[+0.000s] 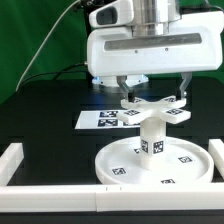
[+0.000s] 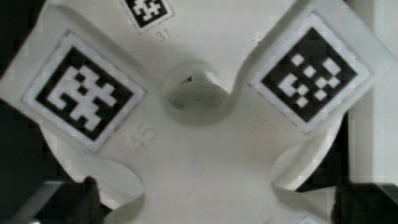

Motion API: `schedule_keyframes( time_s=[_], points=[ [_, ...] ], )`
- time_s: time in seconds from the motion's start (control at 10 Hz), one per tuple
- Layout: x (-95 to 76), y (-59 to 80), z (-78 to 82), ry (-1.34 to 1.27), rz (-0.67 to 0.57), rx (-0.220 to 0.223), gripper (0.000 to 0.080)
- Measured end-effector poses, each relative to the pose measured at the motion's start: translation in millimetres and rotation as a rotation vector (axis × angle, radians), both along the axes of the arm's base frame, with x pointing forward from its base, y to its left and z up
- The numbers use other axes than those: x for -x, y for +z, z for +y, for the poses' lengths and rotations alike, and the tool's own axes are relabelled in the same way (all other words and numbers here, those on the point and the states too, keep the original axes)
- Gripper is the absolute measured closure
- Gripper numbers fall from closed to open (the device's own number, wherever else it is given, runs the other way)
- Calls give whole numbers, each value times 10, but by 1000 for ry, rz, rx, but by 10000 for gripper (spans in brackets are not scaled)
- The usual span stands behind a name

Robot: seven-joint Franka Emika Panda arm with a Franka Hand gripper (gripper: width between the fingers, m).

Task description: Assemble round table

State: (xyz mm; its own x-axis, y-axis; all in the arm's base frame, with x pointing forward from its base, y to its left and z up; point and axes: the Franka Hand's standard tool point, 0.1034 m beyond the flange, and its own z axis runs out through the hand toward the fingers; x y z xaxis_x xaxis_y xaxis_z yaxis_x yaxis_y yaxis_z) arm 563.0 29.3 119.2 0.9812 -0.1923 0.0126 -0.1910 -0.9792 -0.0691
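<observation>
While the gripper [image 1: 153, 96] is hanging right above the flat-armed piece [image 1: 152, 111], its fingers are spread wide on both sides of that piece, and I cannot tell if they are touching it. The flat-armed piece is sitting on top of the short thick cylinder [image 1: 151, 139], which is standing up in the middle of the round disc [image 1: 190, 160]. All of it is resting near the front edge of the desk, just behind the white rail [image 1: 100, 194]. These parts are looking like hard, light plastic, smooth and maybe slippery. Grabbing two arms at their flat sides seems best. The disc's rim is holding only the cylinder. The marker board [image 1: 98, 119] is lying behind.
</observation>
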Motion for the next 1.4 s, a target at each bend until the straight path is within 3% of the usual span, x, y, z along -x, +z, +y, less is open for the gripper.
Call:
schedule_keyframes(
  time_s=[0.3, 0.8, 1.4],
  points=[
    [-28, -59, -69, -9, 14, 5, 151],
    [-12, -85, 20, -6, 17, 2, 151],
    [1, -158, 4, -37, -1, 15, 179]
  ],
)
